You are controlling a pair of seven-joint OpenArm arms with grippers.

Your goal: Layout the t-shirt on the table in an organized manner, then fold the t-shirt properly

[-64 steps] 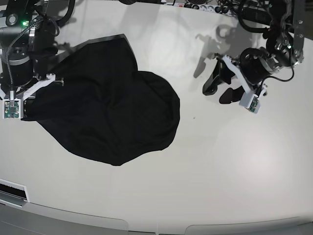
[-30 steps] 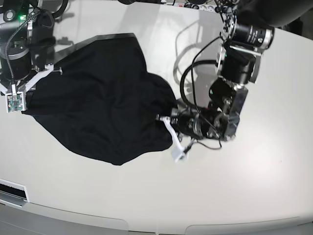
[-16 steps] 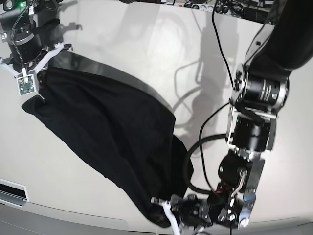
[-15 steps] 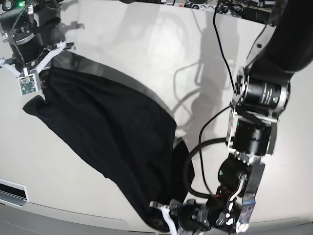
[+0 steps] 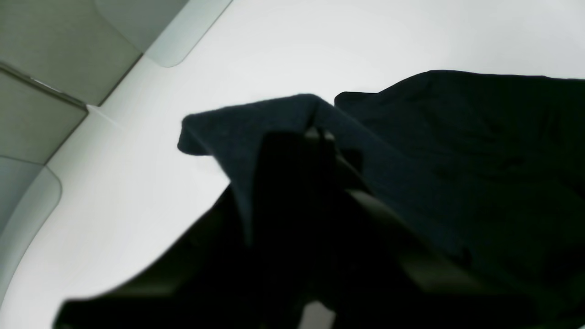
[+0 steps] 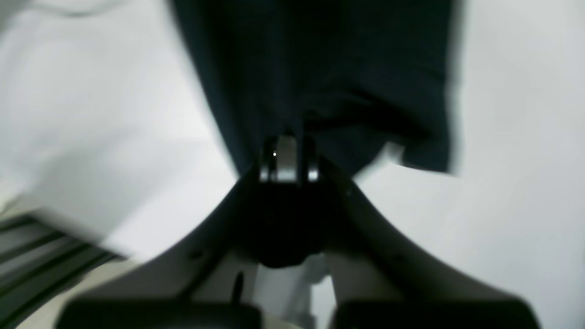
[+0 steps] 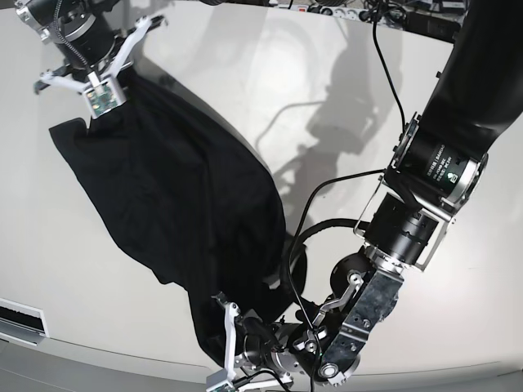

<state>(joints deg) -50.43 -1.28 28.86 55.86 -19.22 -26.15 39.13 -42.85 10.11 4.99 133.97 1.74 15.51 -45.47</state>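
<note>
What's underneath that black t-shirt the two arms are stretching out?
Only the white table shows around the t-shirt, which is pulled between the right end effector and the left end effector. Whatever lies beneath the cloth is covered.

This looks like a robotics lab or test cell rather than a home. A wide, glossy white table (image 7: 245, 57) with a curved near edge serves as the work surface, and two black robot arms reach over it. Along the table's far edge lies a clutter of black cables (image 7: 392, 12) and what seems to be a power strip (image 7: 331, 10). Beyond the near edge the left wrist view shows plain grey floor panels (image 5: 50, 41).
</note>
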